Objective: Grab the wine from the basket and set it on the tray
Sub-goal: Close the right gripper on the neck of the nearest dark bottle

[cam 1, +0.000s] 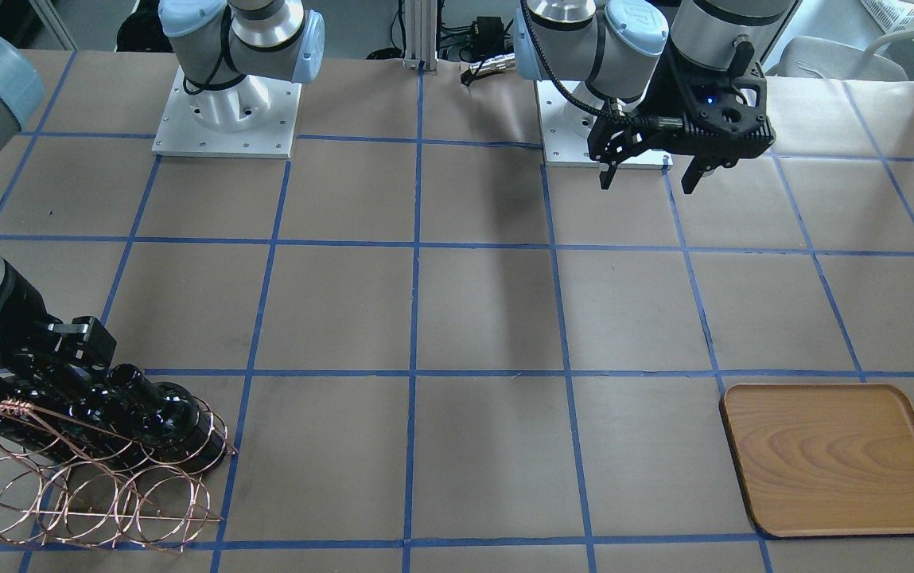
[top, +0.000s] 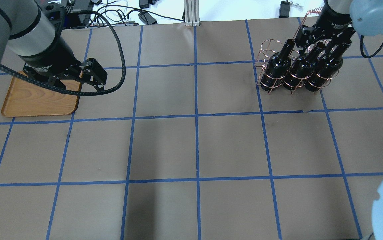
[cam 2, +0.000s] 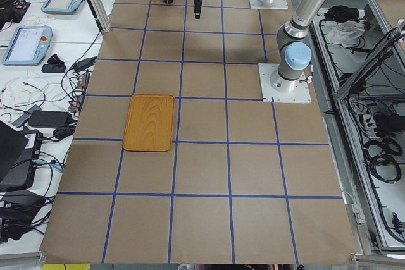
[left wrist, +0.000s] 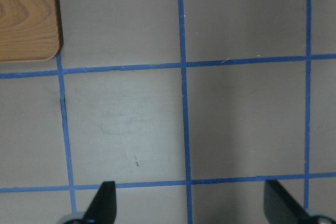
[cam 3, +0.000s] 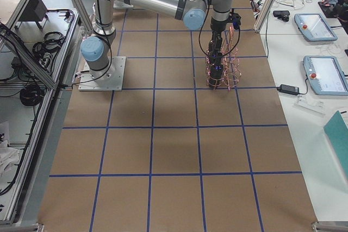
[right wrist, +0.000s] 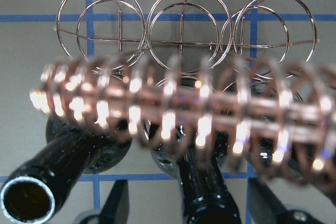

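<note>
Nothing had reached the wooden tray (cam 1: 838,461) yet: all three wine bottles (top: 274,70) lay in the copper wire basket (cam 1: 91,509), the right gripper (right wrist: 190,203) spread astride the middle bottle's neck, not yet clamped, and the left gripper (cam 1: 647,179) hung open near the tray.

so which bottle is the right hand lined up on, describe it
Look to the table's far right in the overhead view, at the copper wire rack. Of three alike in it, it's the middle glossy black glass bottle, its neck inside the right hand.
</note>
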`<action>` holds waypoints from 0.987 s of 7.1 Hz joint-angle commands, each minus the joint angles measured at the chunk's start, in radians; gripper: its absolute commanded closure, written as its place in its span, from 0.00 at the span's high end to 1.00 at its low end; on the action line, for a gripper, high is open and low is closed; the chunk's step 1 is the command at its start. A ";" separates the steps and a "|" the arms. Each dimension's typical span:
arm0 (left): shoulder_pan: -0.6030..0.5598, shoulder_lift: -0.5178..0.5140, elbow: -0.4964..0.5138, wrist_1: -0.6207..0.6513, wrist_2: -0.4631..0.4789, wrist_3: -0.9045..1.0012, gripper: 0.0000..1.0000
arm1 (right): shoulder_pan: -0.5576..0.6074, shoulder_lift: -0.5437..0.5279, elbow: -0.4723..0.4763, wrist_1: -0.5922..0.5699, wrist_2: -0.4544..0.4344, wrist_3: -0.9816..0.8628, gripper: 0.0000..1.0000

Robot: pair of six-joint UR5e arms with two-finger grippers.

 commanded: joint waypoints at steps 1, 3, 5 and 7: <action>0.003 0.000 0.000 0.000 0.000 0.000 1.00 | -0.001 0.001 -0.004 -0.002 0.004 0.005 0.37; 0.003 0.000 0.000 0.000 0.000 0.000 1.00 | -0.010 -0.002 -0.007 0.000 0.005 0.007 0.14; 0.003 0.000 0.000 0.000 0.000 0.000 1.00 | -0.015 -0.015 -0.037 0.003 0.010 0.011 0.12; 0.001 0.000 -0.002 0.000 0.000 0.000 1.00 | -0.015 -0.047 -0.105 0.102 0.010 0.014 0.12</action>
